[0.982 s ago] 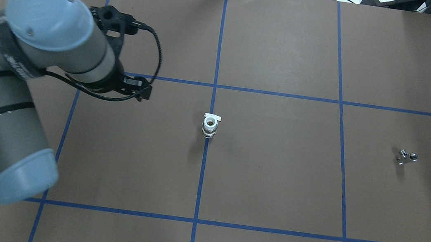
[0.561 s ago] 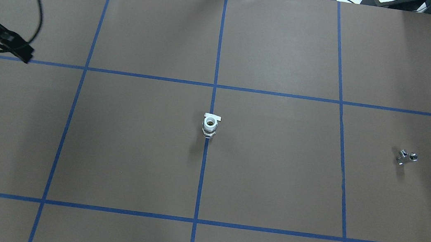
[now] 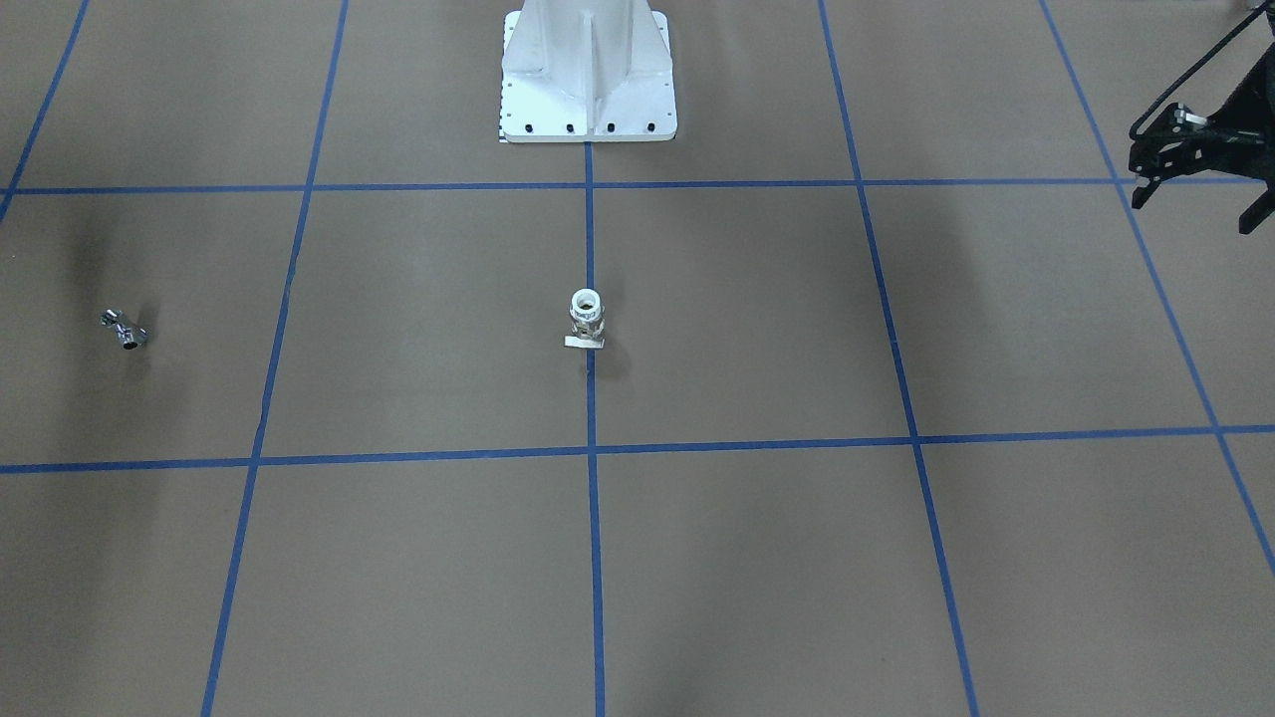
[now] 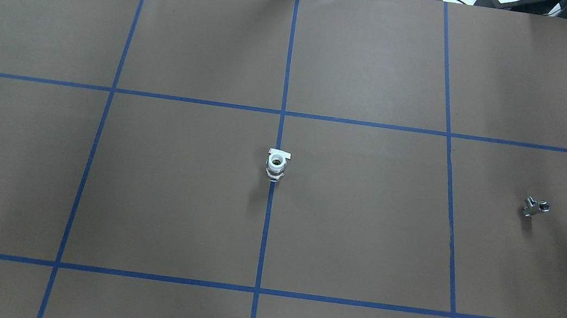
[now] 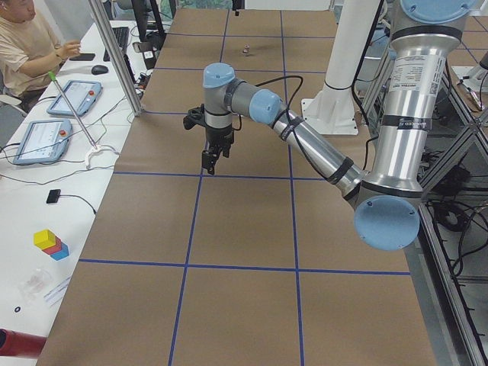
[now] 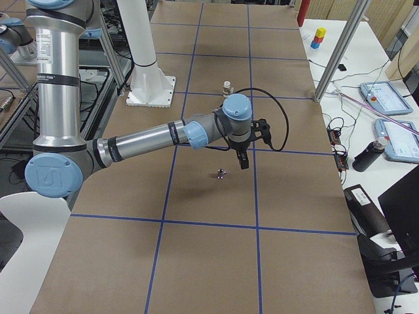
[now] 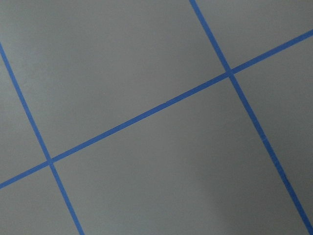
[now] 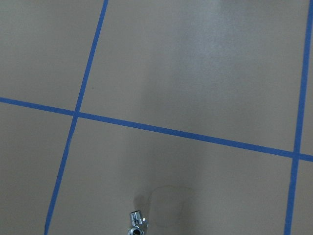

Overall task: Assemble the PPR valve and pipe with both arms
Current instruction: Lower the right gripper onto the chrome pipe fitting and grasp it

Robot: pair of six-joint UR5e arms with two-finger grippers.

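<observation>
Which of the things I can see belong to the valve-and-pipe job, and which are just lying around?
For the job: valve; pipe; left gripper; right gripper.

Just lying about, off the brown mat: coloured blocks; tablet; dark bottle.

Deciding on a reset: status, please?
Left gripper, right gripper hovering clear, holding nothing; left jaws open, right jaws unclear. PPR valve upright on centre line; pipe lying far to robot's right, not joined. Nothing seen between them.
</observation>
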